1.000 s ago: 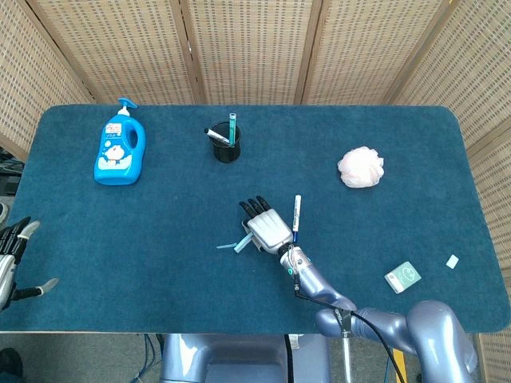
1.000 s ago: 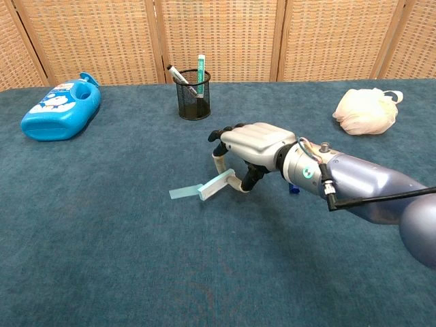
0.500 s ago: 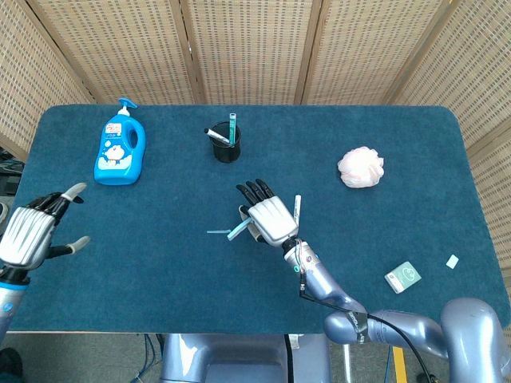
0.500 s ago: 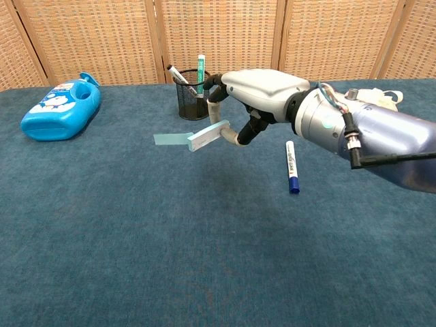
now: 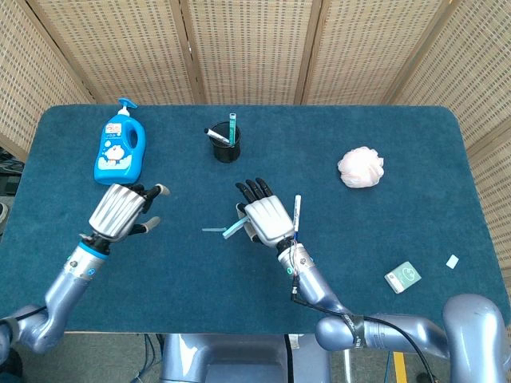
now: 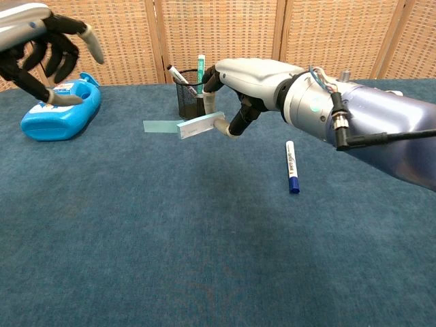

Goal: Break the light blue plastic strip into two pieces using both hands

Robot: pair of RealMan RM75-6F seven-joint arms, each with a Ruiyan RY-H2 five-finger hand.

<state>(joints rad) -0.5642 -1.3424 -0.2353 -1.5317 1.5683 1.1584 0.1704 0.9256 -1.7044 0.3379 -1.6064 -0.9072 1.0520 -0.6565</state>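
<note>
The light blue plastic strip (image 6: pixel 178 127) hangs in the air above the table, lying roughly level; my right hand (image 6: pixel 249 82) pinches its right end. In the head view the strip (image 5: pixel 219 230) sticks out to the left of that right hand (image 5: pixel 266 220). My left hand (image 5: pixel 121 211) is raised at the left with its fingers spread and nothing in it, well apart from the strip. The chest view shows this left hand (image 6: pixel 42 39) at the top left corner.
A blue detergent bottle (image 5: pixel 120 152) lies at the back left. A black mesh pen cup (image 5: pixel 227 146) stands behind the strip. A marker (image 6: pixel 291 165) lies by my right hand. A pink bundle (image 5: pixel 361 167) and a small green card (image 5: pixel 402 276) sit to the right.
My right hand has lifted the strip off the table and carried it up and slightly left. My left hand has come in from the table's left edge toward the middle, fingers spread.
</note>
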